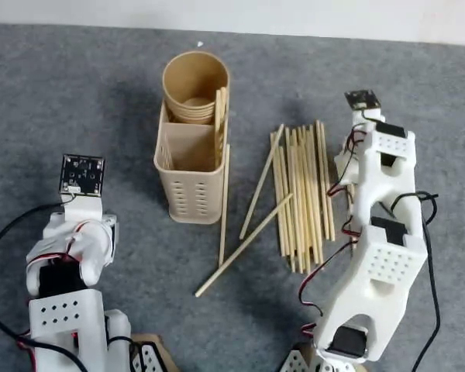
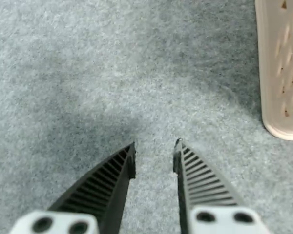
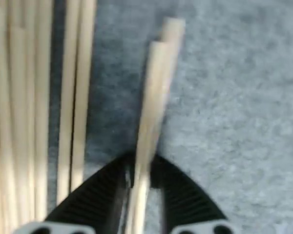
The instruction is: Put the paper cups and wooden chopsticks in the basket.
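basket (image 1: 190,194): upright, cups (image 1: 195,85) nested in its far compartment, so done; chopsticks (image 1: 301,194): loose pile just beside, awaiting transfer; right gripper (image 3: 139,170): jaws pinched on two from the pile, for lifting; left gripper (image 2: 154,158): jaws slightly parted, idle over carpet (image 2: 88,73)

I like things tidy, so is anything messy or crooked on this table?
Yes. Three stray chopsticks lie at odd angles between the basket and the neat pile. They point different ways instead of lining up with the others. Nothing looks broken or spilled.
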Robot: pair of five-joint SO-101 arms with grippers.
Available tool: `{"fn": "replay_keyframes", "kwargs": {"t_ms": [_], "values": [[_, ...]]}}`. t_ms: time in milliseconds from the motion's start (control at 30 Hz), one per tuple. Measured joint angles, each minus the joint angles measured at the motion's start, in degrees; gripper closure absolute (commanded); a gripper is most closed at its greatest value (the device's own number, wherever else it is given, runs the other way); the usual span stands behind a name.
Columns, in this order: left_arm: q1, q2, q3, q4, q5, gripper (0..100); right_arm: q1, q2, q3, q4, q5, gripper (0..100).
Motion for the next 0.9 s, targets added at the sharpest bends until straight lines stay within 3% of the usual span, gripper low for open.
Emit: {"fn": "replay_keyframes", "kwargs": {"t_ms": [167, 300, 467, 633, 900], "values": [[0.0, 0.0, 0.18, 0.0, 0.0, 84, -0.97, -9.05, 1.58, 1.41, -8.09, 99.3], [0.0, 0.0, 1.93, 0.0, 0.0, 84, -2.55, -26.46, 2.55, 1.58, -13.19, 99.3], [0.0, 0.0, 5.98, -2.81, 0.0, 84, -11.43, -50.81, 7.91, 1.32, -17.76, 99.3], [0.0, 0.0, 11.16, -9.67, 0.0, 84, -20.75, -69.36, 14.07, -8.35, -23.21, 99.3], [0.0, 0.0, 12.4, -11.25, 0.0, 84, -32.35, -70.77, 14.77, -22.95, -26.29, 99.3]]}}
